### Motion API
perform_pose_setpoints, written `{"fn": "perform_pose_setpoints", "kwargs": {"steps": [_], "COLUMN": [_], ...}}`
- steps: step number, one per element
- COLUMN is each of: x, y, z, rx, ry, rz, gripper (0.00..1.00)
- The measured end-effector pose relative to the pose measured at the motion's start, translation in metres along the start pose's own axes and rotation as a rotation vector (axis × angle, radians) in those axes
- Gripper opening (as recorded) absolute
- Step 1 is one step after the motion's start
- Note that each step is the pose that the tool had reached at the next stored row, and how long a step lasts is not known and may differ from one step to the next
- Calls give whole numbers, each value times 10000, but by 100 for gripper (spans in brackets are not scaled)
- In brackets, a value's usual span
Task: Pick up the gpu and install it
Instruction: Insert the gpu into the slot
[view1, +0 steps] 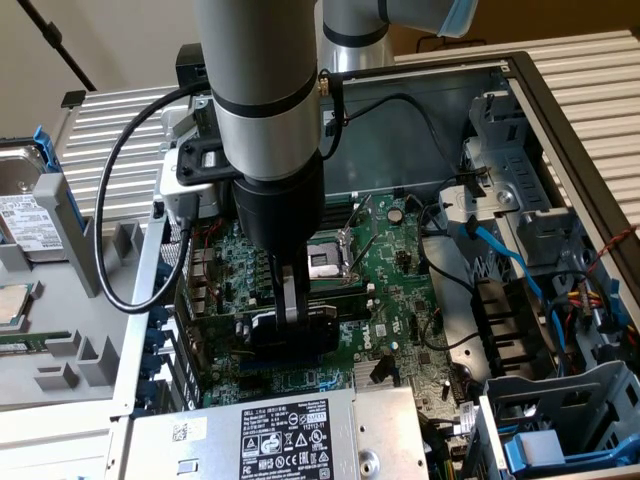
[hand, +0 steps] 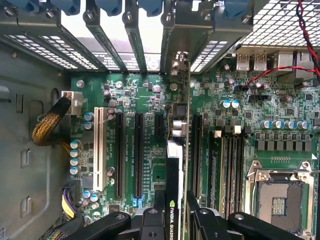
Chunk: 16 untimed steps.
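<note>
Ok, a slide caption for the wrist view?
Gripper holding the gpu edge-on above the motherboard, lined up among its expansion slots.

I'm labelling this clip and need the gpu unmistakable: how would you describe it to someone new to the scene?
Start at the open computer case and its large green motherboard. Near the middle, the arm's pincer is shut on the gpu, which stands on edge over the expansion slots. Unlike the flat board and the long memory sticks, it is a short upright card with a black cooler shroud.
</note>
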<state>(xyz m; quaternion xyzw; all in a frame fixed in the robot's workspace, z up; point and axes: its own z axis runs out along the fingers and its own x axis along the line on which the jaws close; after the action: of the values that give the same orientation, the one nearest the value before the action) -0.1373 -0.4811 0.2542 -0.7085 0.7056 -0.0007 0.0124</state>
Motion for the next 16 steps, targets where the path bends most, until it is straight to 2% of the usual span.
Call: {"fn": "perform_pose_setpoints", "kwargs": {"steps": [16], "x": [0], "y": [0], "z": [12], "rx": [9], "ry": [-1], "rz": [0], "gripper": [27]}}
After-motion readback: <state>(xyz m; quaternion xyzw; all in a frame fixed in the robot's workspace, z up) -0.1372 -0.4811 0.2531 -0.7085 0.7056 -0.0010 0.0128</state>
